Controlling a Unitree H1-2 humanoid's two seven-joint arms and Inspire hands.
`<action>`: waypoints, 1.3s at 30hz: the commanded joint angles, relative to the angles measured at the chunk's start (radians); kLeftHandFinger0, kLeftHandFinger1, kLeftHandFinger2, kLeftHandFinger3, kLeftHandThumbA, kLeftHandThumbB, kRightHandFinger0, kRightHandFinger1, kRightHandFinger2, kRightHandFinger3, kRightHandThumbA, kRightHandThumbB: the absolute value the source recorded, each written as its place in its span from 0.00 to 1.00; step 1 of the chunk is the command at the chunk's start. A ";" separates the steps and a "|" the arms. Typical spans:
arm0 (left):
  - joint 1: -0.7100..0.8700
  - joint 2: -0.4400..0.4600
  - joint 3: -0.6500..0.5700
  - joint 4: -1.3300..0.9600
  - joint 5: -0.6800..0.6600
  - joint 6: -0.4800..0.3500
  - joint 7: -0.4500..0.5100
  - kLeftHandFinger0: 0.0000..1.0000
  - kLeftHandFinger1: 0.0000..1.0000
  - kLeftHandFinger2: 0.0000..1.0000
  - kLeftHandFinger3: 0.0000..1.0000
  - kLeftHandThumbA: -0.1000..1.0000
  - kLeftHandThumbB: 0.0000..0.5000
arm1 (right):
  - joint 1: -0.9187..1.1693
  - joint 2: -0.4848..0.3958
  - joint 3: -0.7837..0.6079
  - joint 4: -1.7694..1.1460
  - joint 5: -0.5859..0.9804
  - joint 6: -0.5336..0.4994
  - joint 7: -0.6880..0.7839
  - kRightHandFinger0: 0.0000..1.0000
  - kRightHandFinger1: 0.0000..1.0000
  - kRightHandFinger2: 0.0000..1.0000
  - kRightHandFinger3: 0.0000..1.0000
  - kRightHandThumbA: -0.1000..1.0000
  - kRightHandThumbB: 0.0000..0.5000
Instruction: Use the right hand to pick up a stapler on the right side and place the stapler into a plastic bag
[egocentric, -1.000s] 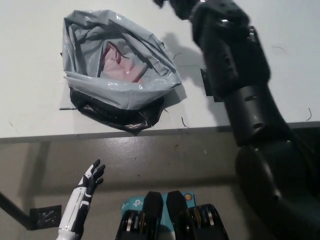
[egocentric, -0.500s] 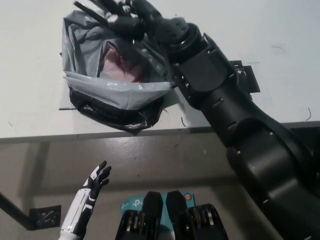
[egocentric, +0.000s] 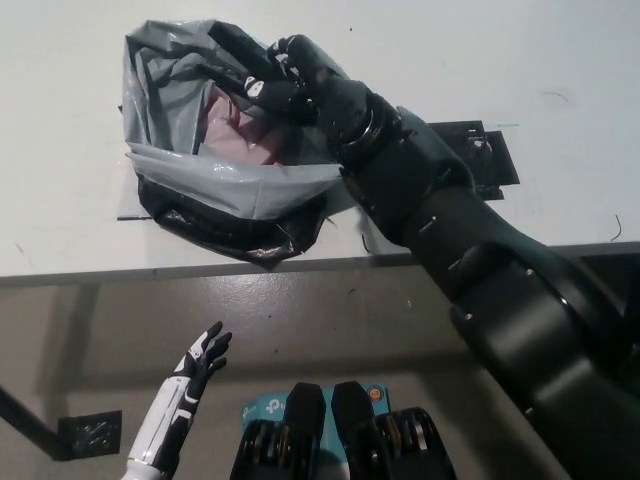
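A grey plastic bag (egocentric: 215, 180) with a black underside lies open on the white table, showing pink inside. My black right hand (egocentric: 275, 82) reaches in from the lower right and hovers over the bag's mouth, just above the pink lining. Dark shapes under the hand blend with it, so I cannot make out the stapler or tell whether it is held. No stapler shows on the table. My white left hand (egocentric: 198, 362) rests low at the picture's lower left, below the table edge, open with its fingers apart.
A black tape mark (egocentric: 488, 158) lies on the table to the right of the bag, partly covered by my right arm. The table's front edge (egocentric: 200, 270) runs across the middle. A small black square (egocentric: 90, 432) lies on the floor.
My right hand came from the top right across to the bag and has now dropped lower over its opening. The left hand has shifted slightly to the right.
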 joint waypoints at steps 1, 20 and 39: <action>-0.020 0.018 -0.015 -0.057 -0.003 0.013 -0.030 1.00 1.00 1.00 1.00 1.00 1.00 | -0.089 0.025 0.045 0.003 -0.083 -0.163 -0.088 0.00 0.23 0.57 0.47 0.23 0.32; -0.048 0.032 -0.025 -0.052 -0.013 0.033 -0.050 1.00 1.00 1.00 1.00 1.00 1.00 | -0.070 -0.019 0.141 -0.017 -0.167 -0.152 0.017 1.00 1.00 1.00 1.00 0.98 1.00; -0.060 0.031 -0.013 -0.003 -0.003 -0.030 -0.033 1.00 1.00 1.00 1.00 1.00 1.00 | 0.007 -0.431 -0.236 -1.011 0.074 0.036 0.240 1.00 1.00 1.00 1.00 1.00 0.93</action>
